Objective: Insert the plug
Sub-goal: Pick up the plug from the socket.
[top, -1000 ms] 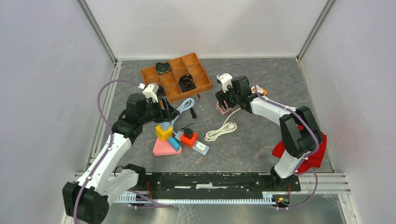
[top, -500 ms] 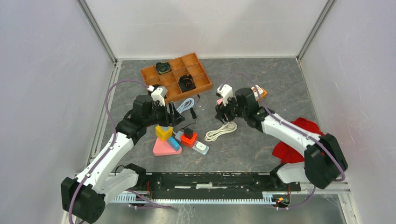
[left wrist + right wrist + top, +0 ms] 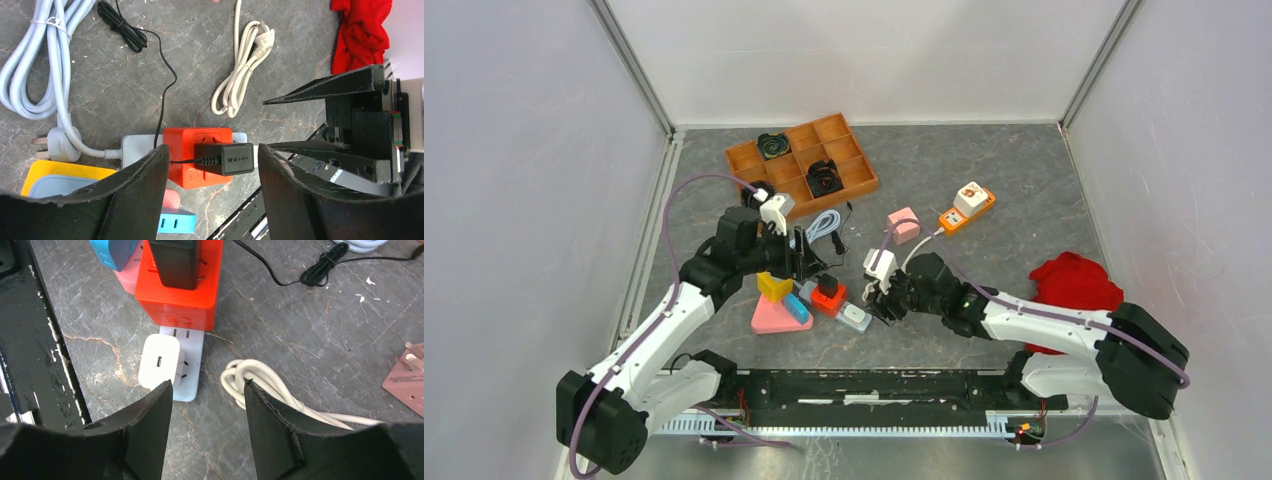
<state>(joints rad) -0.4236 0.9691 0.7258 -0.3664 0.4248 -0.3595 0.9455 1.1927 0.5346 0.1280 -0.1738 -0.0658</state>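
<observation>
Sitting in the orange cube [image 3: 183, 169], black plug [image 3: 225, 158] between the spread left jaws; right jaws spread too.

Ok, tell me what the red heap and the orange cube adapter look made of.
Red heap: cloth, matte, slumped in soft folds. Orange cube adapter: probably hard plastic, smooth with a slight sheen, crisp moulded edges and socket slots.

Probably a robot lab cell, white panel walls [image 3: 864, 60], aluminium framing [image 3: 631, 65]
</observation>
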